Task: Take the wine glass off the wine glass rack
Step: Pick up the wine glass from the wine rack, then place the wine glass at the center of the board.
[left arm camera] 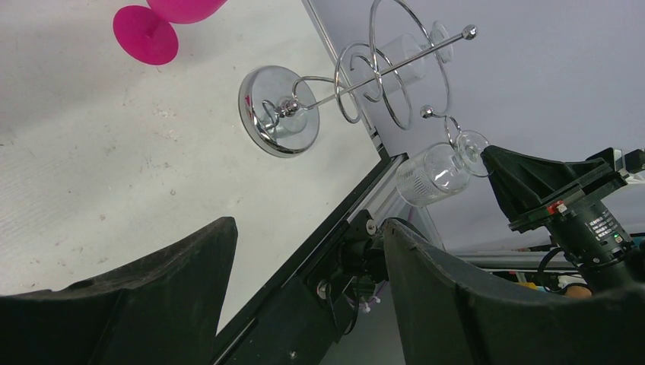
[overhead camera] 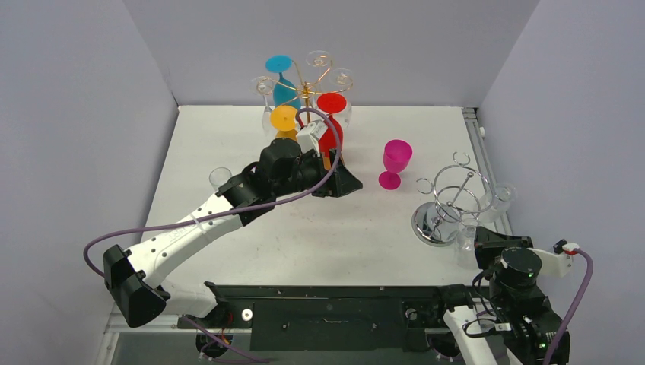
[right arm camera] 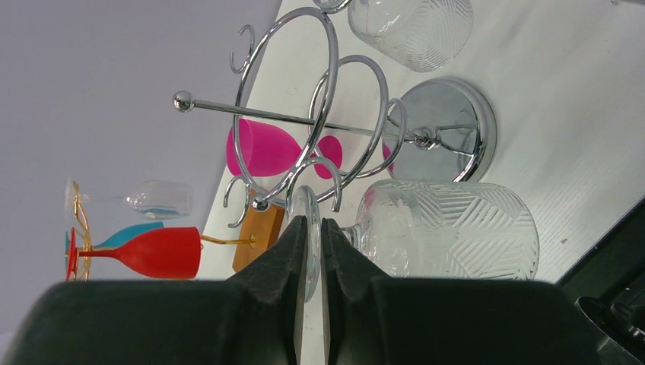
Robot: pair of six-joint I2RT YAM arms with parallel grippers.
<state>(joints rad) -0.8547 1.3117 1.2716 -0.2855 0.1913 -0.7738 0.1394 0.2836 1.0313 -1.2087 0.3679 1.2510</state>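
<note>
Glass-pinching well right of the wine glass rack (overhead camera: 306,90): clamping right gripper (right arm camera: 309,228) jaws on the foot of a clear glass (right arm camera: 449,228) hung from the chrome stand (right arm camera: 449,129). Holding left gripper (overhead camera: 342,181) jaws apart just beside the rack's hanging red wine glass (overhead camera: 332,103). Next, likely needing a level slide off the hook.

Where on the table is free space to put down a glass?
The widest bare patch is the table's middle, between the left arm, the pink glass and the chrome stand. The back right corner is bare too. Crowded: around the gold rack.
</note>
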